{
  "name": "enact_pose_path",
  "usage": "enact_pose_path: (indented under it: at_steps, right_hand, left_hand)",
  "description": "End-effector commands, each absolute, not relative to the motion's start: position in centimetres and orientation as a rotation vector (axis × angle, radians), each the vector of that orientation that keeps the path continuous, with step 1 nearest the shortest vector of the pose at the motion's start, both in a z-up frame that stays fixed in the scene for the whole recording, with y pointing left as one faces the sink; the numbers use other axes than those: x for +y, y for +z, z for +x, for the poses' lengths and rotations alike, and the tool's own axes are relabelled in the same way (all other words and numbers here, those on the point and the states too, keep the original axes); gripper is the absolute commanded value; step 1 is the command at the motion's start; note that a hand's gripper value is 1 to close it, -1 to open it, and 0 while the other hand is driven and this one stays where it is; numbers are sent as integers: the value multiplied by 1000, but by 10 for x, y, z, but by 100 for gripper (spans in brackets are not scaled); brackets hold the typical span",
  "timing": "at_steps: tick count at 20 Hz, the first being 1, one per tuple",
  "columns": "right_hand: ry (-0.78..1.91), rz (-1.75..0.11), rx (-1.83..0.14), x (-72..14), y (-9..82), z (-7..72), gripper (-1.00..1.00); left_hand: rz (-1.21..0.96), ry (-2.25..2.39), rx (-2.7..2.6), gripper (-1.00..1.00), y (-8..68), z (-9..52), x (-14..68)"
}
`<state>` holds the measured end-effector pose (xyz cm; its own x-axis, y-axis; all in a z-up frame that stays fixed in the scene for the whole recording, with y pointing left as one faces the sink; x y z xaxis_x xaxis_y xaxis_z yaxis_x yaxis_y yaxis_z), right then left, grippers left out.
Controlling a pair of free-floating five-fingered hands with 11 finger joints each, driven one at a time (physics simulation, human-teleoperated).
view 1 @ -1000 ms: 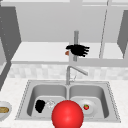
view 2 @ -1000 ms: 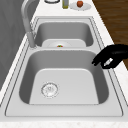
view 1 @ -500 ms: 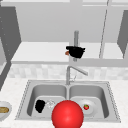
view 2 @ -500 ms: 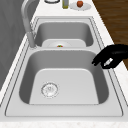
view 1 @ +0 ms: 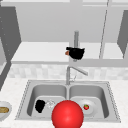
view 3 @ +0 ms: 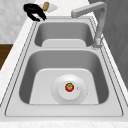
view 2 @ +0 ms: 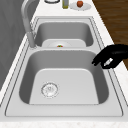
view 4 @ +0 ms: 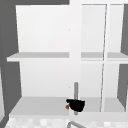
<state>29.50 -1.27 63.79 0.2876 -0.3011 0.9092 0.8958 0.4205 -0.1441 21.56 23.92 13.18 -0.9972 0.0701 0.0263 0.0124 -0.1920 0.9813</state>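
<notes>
The right hand (view 1: 75, 53) is hovering in front of the cabinet shelf (view 1: 37, 53). Its fingers are curling round the cabinet door's vertical handle; a small orange thing (view 1: 67, 53) is sticking out at the hand's left side and is resting on the shelf. The left hand (view 2: 111, 58) is hanging over the front rim of the left basin (view 2: 75, 85), fingers curling loosely and holding nothing.
</notes>
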Motion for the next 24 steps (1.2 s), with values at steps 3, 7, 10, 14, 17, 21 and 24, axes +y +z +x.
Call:
enact_pose_path:
  at_steps: [3,7,10,14,17,21,24]
  right_hand:
    - [-885,-746,-938,-26,637,278,100]
    - [-912,-755,-945,-33,632,269,100]
    - [-899,-748,-976,-39,630,251,100]
    - [-842,-747,-967,-29,624,252,100]
    - [-804,-693,-1038,-28,619,255,100]
    - [-865,-691,-1051,-39,614,254,100]
    - [-897,-706,-1035,-45,619,241,100]
  left_hand:
    - [101,2395,1973,0,132,216,239]
    - [101,2395,1973,0,132,216,239]
    - [101,2395,1973,0,132,216,239]
    - [101,2395,1973,0,132,216,239]
    - [101,2395,1973,0,132,216,239]
    - [101,2395,1973,0,132,216,239]
    - [101,2395,1973,0,132,216,239]
